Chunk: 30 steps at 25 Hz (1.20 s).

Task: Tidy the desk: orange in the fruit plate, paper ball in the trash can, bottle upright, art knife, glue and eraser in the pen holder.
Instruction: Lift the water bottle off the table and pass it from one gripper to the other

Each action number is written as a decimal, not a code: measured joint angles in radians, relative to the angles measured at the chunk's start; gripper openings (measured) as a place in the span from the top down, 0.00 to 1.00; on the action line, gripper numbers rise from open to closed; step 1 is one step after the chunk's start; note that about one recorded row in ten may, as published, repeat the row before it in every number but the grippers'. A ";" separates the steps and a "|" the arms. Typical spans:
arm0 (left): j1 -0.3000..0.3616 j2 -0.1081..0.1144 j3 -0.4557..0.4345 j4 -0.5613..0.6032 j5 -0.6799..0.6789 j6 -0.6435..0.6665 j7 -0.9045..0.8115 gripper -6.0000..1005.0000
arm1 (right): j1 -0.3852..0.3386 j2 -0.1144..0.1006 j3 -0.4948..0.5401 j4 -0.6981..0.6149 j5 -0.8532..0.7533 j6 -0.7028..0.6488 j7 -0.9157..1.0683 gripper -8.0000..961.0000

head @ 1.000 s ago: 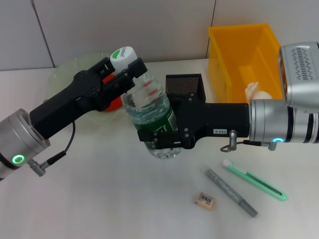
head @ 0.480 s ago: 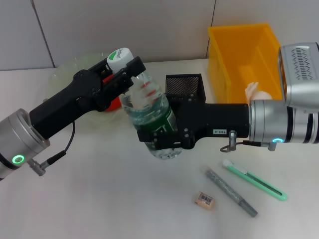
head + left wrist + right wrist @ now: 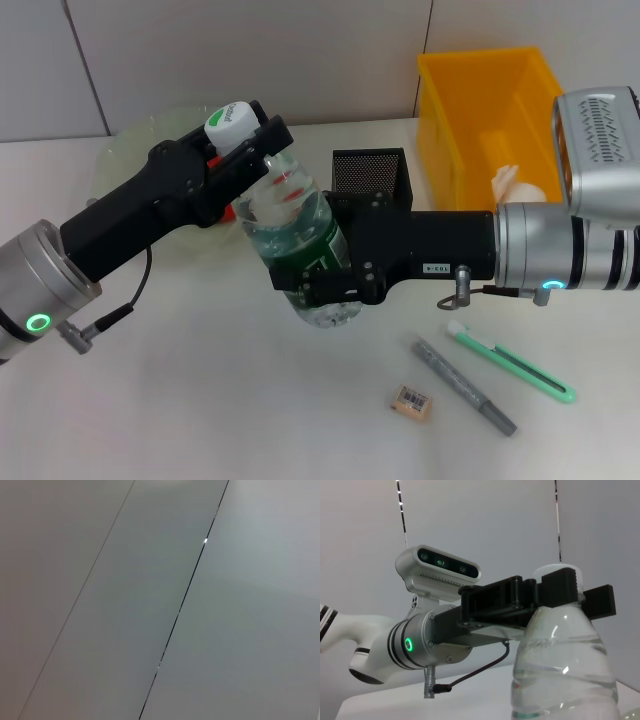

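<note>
The clear bottle (image 3: 295,235) with a green label and white cap (image 3: 228,118) is held off the desk, tilted with the cap toward the back left. My left gripper (image 3: 243,140) is shut on its cap and neck. My right gripper (image 3: 318,285) is shut on its lower body. In the right wrist view the bottle (image 3: 565,675) rises with the left gripper (image 3: 555,590) clamped across its cap. The orange is hidden behind my left arm, in front of the fruit plate (image 3: 135,140). The paper ball (image 3: 510,182) lies in the yellow trash can (image 3: 480,80). The eraser (image 3: 411,401) lies at the front.
The black mesh pen holder (image 3: 370,168) stands just behind my right gripper. A grey glue stick (image 3: 463,385) and a green art knife (image 3: 512,364) lie on the desk at the front right. The left wrist view shows only wall panels.
The bottle has shifted and leaned further left, its cap moving left and a little lower.
</note>
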 joint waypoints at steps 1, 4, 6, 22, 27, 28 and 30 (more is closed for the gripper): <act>0.000 0.000 0.002 0.000 0.000 0.001 0.004 0.55 | 0.000 0.000 0.000 0.000 0.001 0.000 0.000 0.21; 0.002 0.000 0.003 0.000 0.000 0.001 0.013 0.56 | 0.000 0.000 0.002 0.001 0.002 0.000 0.000 0.21; 0.003 0.000 0.004 0.000 -0.001 0.002 0.022 0.56 | 0.000 -0.001 0.003 0.001 0.002 0.000 0.000 0.21; 0.009 0.000 0.010 0.000 -0.014 0.002 0.029 0.56 | 0.000 -0.001 -0.001 0.001 0.005 -0.001 0.008 0.21; 0.008 0.000 0.010 0.000 -0.014 0.002 0.029 0.56 | 0.000 -0.003 -0.003 0.001 0.005 0.000 0.040 0.21; 0.008 0.000 0.010 0.000 -0.014 0.002 0.029 0.56 | 0.000 -0.003 -0.003 0.001 0.005 0.000 0.045 0.21; 0.008 0.000 0.011 0.000 -0.015 0.002 0.029 0.56 | 0.000 -0.004 -0.004 0.002 0.005 0.000 0.050 0.21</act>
